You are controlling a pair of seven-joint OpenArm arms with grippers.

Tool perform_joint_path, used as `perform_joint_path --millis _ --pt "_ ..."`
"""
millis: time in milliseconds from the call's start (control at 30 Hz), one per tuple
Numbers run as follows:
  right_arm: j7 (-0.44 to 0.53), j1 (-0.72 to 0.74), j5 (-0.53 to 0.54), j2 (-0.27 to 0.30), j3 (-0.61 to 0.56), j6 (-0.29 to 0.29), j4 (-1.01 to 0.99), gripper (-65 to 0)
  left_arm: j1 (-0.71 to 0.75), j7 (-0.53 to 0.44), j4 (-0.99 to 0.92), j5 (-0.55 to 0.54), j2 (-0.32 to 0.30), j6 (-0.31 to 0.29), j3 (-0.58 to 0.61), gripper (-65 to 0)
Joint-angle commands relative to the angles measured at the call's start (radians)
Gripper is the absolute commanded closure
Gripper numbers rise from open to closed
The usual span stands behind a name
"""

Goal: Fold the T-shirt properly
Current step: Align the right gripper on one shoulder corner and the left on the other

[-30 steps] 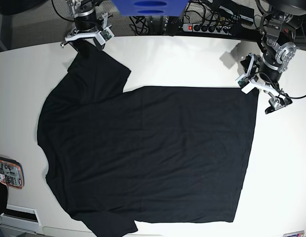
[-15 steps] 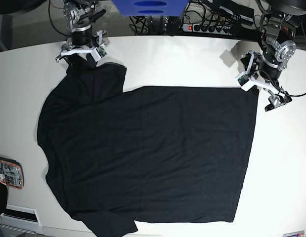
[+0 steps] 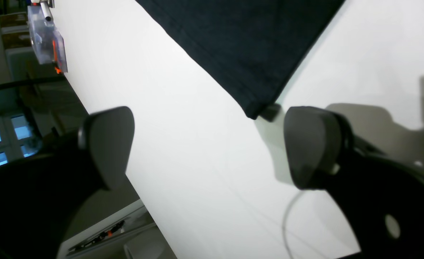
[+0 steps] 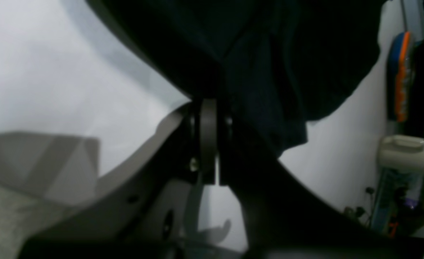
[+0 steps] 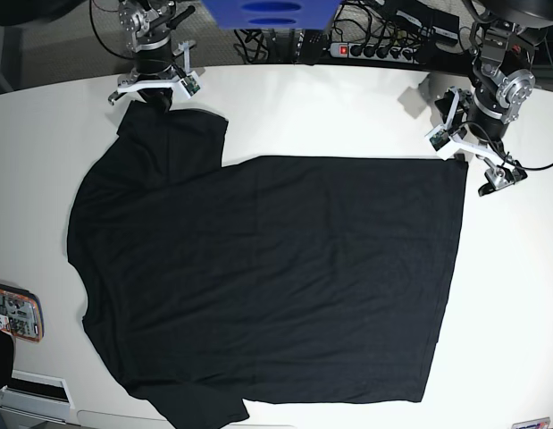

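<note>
At the upper left of the base view, your right gripper (image 5: 151, 89) pinches the T-shirt (image 5: 267, 277) sleeve, while your left gripper (image 3: 208, 151) gapes wide beside the hem corner, so bring it onto that corner before lifting.

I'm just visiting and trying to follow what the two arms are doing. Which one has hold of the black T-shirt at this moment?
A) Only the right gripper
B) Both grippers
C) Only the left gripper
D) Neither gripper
A: the right gripper is pinched shut on a sleeve of the T-shirt, while the left gripper stands wide open over the white table, just short of the shirt's bottom corner.
</note>
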Motion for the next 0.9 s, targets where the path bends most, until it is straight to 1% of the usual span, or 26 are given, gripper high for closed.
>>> perform_joint_path --millis 0,133,200,300,367,433,500,533,633,733,867 --pt "-0.017 -0.016 0.019 0.003 -0.002 0.027 0.017 0.0 -0.001 -0.005 0.016 0.006 -0.012 0.015 -0.009 -65.0" --pt "-0.017 -0.018 0.019 0.003 -0.002 0.027 0.047 0.0 -0.001 0.006 0.015 0.008 -0.012 0.015 -0.009 -65.0" --pt "-0.017 -0.019 0.019 0.003 -0.002 0.027 0.047 0.0 -0.004 0.062 0.015 0.008 -0.013 0.015 -0.006 -65.0" --pt "-0.017 -0.047 0.019 0.003 -0.002 0.027 0.049 0.0 -0.007 0.108 0.015 0.003 -0.05 0.013 0.001 -65.0" --pt "-0.017 -0.061 0.019 0.003 -0.003 0.027 0.057 0.0 -0.009 0.128 0.01 0.005 -0.078 0.013 0.029 -65.0" --pt "-0.017 -0.065 0.019 0.003 -0.003 0.027 0.063 0.0 -0.009 0.133 -0.004 0.005 -0.098 0.013 0.038 -65.0" --pt "-0.017 -0.065 0.019 0.003 -0.003 0.027 0.066 0.0 -0.018 0.131 -0.022 -0.003 -0.104 0.013 0.041 -65.0" --pt "-0.017 -0.065 0.019 0.003 -0.003 0.027 0.066 0.0 -0.035 0.131 -0.03 -0.003 -0.104 0.013 0.053 -65.0" --pt "-0.017 -0.067 0.019 0.003 -0.003 0.027 0.067 0.0 -0.108 0.135 -0.076 0.008 -0.104 0.013 0.152 -65.0" --pt "-0.017 -0.067 0.019 0.001 -0.003 0.027 0.067 0.0 -0.134 0.135 -0.149 0.014 -0.104 0.015 0.199 -65.0" --pt "-0.017 -0.067 0.019 0.001 -0.003 0.027 0.083 0.0 -0.199 0.135 -0.185 0.066 -0.104 0.015 0.282 -65.0"
